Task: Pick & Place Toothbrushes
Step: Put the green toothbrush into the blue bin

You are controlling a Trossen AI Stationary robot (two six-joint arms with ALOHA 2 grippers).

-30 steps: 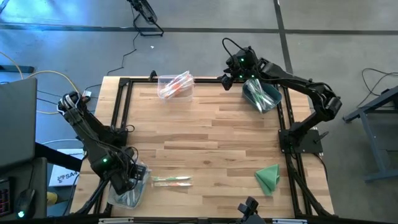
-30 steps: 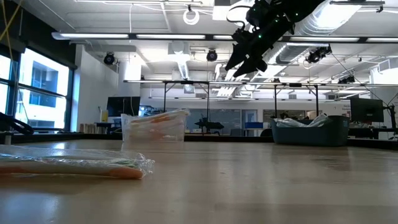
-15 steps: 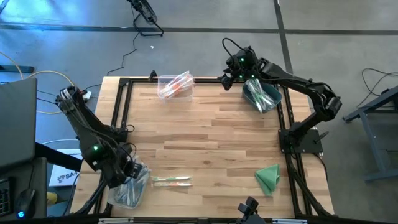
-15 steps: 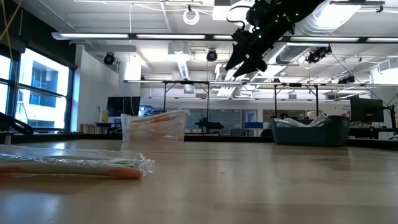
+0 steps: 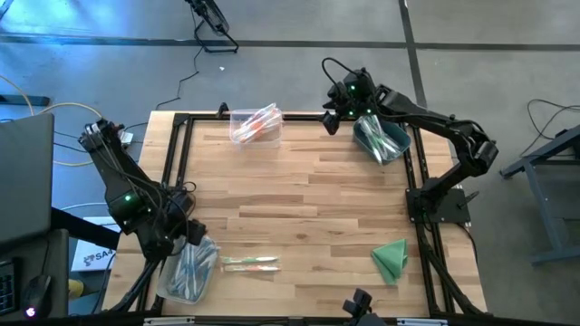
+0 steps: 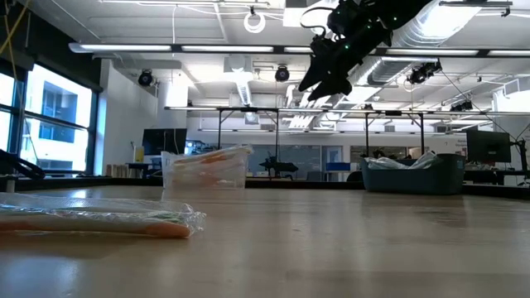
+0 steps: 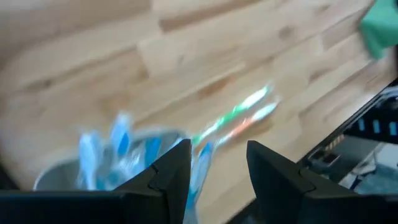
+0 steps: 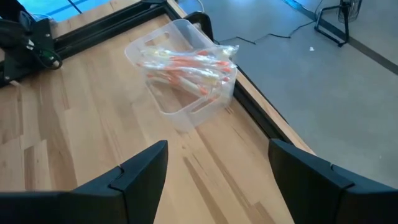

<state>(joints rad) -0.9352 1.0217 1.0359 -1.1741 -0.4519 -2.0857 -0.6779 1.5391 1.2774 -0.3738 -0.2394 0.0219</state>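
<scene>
Your left tool (image 5: pixel 186 237) sits over the near left corner of the desk (image 5: pixel 299 195), just at the upper edge of the clear bin (image 5: pixel 186 276) that holds blue-accented toothbrushes (image 7: pixel 118 146). In its wrist view the two fingers (image 7: pixel 171 177) stand apart with nothing between them, so it is released. Just beside that bin, on the bare wood, lies a wrapped pair of toothbrushes (image 5: pixel 249 263), one with green and one with orange accents; the low view shows the same wrapped pair (image 6: pixel 99 220) lying flat in its crinkled sleeve.

Your right tool (image 5: pixel 333 118) hangs above the far edge of the desk, between the clear container of orange toothbrushes (image 5: pixel 256 123) and the teal bin (image 5: pixel 381 138) at the far right corner. Its fingers (image 8: pixel 134 171) are spread wide and empty, and its wrist view looks down on that clear container (image 8: pixel 186 68), which rests near the black frame rail (image 8: pixel 261 121). In the low view you see this tool (image 6: pixel 327 79) well above the desk surface.

A folded green cloth (image 5: pixel 391 258) lies near the right front corner, well apart from both tools.
</scene>
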